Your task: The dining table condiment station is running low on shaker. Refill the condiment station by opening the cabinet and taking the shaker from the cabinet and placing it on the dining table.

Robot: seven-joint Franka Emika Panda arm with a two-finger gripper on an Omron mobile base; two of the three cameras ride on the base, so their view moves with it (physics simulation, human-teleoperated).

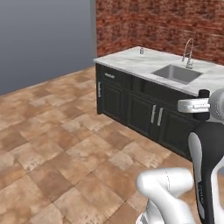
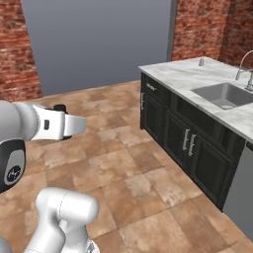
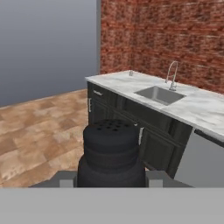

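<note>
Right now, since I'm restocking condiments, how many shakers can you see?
2: the black shaker sits between the gripper's fingers; a small grey shaker stands on the dining table's far corner. Others may be hidden.

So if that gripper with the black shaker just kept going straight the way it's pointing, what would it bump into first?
Probably the dining table: the gripper, shut on the shaker, points toward its dark cabinet front below the sink. Open floor lies between, though depth is hard to judge.

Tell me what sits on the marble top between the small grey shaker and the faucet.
Nothing: in the left base view the marble top is bare between the small grey shaker and the faucet; the sink lies nearer the front edge.
</note>
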